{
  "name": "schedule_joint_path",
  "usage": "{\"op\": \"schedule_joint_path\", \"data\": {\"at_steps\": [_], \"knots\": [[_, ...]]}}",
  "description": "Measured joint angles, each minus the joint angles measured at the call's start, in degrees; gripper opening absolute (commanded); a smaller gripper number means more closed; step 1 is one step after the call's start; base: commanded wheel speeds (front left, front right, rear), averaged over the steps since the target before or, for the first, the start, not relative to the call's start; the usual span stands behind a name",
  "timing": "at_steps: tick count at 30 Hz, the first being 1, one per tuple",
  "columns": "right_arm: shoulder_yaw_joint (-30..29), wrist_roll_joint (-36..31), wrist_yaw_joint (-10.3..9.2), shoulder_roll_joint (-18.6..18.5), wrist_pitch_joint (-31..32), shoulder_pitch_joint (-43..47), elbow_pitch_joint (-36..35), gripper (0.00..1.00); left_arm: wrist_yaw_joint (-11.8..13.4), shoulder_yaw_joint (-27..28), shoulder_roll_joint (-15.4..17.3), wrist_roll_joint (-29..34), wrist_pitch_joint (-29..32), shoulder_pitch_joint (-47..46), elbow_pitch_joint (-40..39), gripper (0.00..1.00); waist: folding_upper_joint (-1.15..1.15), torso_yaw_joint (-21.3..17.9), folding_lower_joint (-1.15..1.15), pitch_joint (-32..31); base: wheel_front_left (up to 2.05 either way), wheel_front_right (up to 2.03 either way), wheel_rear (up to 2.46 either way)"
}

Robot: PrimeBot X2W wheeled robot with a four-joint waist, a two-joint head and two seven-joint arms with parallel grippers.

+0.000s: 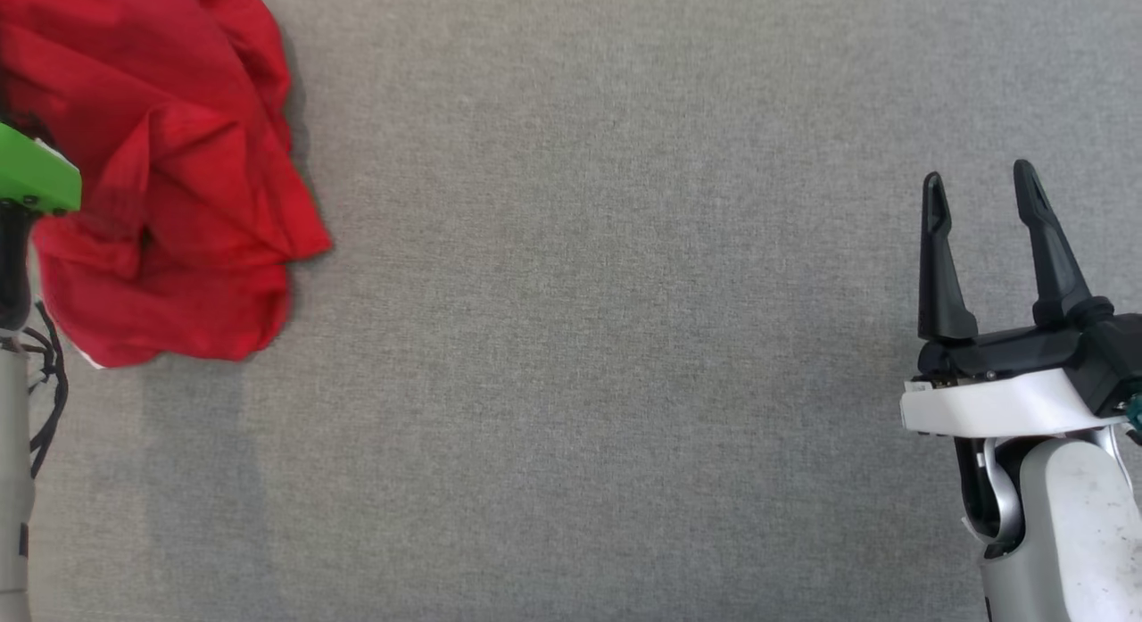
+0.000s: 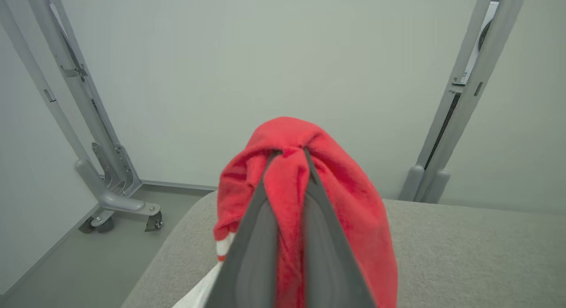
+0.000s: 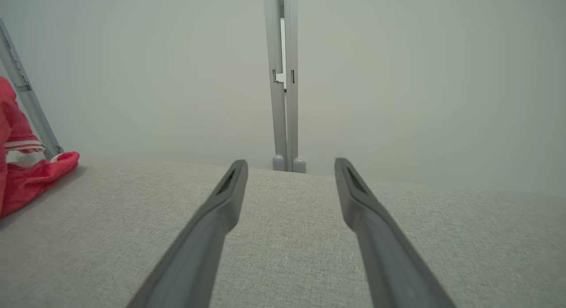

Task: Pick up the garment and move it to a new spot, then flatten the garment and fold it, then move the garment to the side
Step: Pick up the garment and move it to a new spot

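Checker: Garment (image 1: 169, 176) first. Where is it?

Watcher: At the far left of the grey desk (image 1: 607, 336). It is a red bundle, crumpled into deep folds, with its shadow falling on the desk along its right and near sides.

Checker: Lying flat?

Watcher: No, bunched up. In the right wrist view its lower folds look to rest on the desk at the left, and the rest rises above them. White striped trim (image 2: 224, 246) shows at one edge.

Checker: Left claw?

Watcher: The left claw (image 2: 289, 153) is clenched on the garment. In its own wrist view, red cloth is pinched between the two fingers (image 2: 256, 237), bulges over both tips and drapes down the right side. In the head view a green part (image 1: 36, 171) of that arm stands at the left edge, overlapping the bundle's left side.

Checker: And the right claw?

Watcher: The right claw (image 1: 979, 194) is released, its fingers spread with bare desk showing between them. It sits at the near right, well apart from the garment, fingers pointing toward the far side.

Checker: Beyond the desk?

Watcher: A pale wall (image 2: 265, 56) and grey metal frame posts (image 3: 283, 78). One leg stands on a caster (image 2: 99, 224) on the floor (image 2: 88, 272) at the left.
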Motion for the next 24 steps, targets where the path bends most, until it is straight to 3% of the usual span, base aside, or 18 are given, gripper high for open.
{"op": "schedule_joint_path", "data": {"at_steps": [11,17,24], "knots": [[0.7,1.1,0.0,0.4,0.0,1.5,1.2,1.0,3.3,1.7,1.2,-0.8,0.7,3.8,-23.0,0.0,0.0,0.5,0.0,-6.4,0.0,0.0,0.0],[1.1,2.7,0.0,0.5,0.0,1.9,1.3,1.0,4.5,-1.2,-0.9,-1.1,3.8,6.0,-33.0,0.0,0.0,-0.6,-0.01,-8.1,0.0,0.0,0.0],[0.8,3.5,0.0,0.5,0.0,1.5,1.2,1.0,6.4,-7.0,-6.6,-0.9,4.5,9.3,-36.3,0.0,0.0,-3.6,0.0,-8.5,0.0,0.0,0.0]]}}
